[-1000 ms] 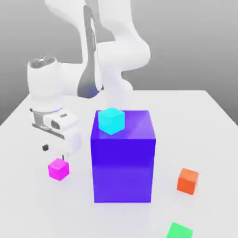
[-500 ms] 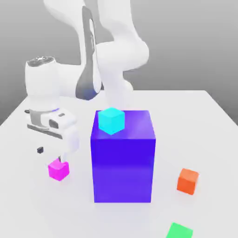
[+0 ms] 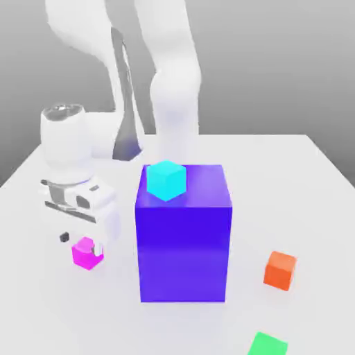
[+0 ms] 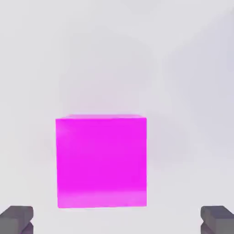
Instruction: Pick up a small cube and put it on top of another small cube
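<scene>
Magenta cube (image 3: 87, 252) sits on the white worktop (image 3: 312, 208) at lower left of the exterior view, just beside the big blue block (image 3: 183, 232). Directly above it hangs the tool (image 3: 82, 239), fingers (image 4: 16, 218) spread wide on either side, gripping nothing. A cyan cube (image 3: 166, 179) tops the block; an orange cube (image 3: 280, 270) lies at lower right.

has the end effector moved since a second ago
Yes. In the exterior view the end effector has come down toward the magenta cube, its open fingers now flanking the cube, which stayed put.
</scene>
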### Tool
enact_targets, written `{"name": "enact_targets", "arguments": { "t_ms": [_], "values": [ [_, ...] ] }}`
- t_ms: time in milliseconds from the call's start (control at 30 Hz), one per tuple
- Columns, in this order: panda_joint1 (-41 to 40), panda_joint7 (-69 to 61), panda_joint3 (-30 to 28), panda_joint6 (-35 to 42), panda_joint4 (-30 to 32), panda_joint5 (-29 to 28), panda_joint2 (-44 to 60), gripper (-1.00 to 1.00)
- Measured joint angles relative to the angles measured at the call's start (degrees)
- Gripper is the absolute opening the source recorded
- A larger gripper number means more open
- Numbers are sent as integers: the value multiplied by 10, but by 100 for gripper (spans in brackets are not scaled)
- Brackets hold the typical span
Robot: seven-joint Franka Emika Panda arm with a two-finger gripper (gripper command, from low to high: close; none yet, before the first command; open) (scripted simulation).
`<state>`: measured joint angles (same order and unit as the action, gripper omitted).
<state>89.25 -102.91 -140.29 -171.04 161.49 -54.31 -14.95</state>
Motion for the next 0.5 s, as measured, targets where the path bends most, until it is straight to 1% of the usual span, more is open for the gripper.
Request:
{"name": "enact_targets", "arguments": {
  "t_ms": [133,167,333,367,433,500],
  "values": [
    [69,86,-90,4,-19,-111,-36,0],
    [78,109,-105,7,-25,-142,-46,-100],
    [78,108,-104,8,-25,-141,-46,-100],
    [83,120,-113,9,-28,-156,-51,-100],
    [72,102,-98,7,-23,-133,-43,-100],
    [45,66,-62,5,-15,-87,-27,-100]
  ]
}}
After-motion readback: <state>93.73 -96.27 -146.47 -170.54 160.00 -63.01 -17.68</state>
